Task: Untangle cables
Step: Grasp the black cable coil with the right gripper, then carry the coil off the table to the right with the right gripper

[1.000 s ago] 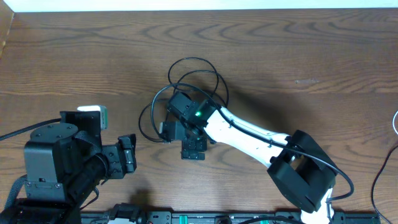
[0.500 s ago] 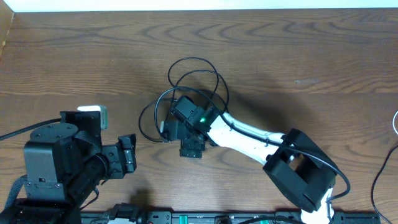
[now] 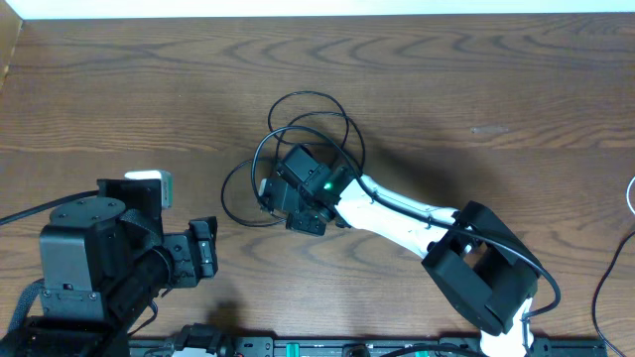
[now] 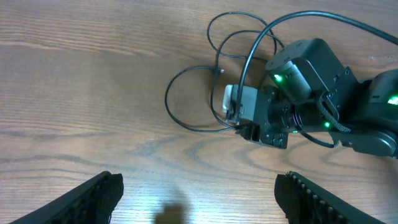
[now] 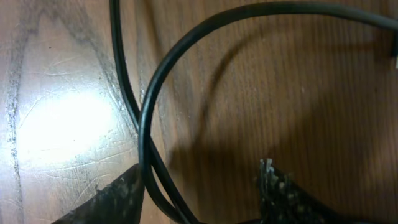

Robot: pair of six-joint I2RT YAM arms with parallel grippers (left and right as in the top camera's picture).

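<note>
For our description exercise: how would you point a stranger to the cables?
On the table, follow the white right arm from the bottom right corner toward the middle. At its tip lie the cables: thin black overlapping loops, unlike the thicker cord leaving the left arm at the left edge.

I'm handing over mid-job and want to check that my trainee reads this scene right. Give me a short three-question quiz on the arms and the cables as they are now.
1. True or false: the left hand is gripping one of the cables.
2. Which is down at the tangled cables? A) the left hand B) the right hand C) both hands
3. Fill in: in the right wrist view, one of the cables runs between the right hand's fingers, which stand ____.

Key:
1. False. The left hand is open and apart from the cables.
2. B
3. open
</note>
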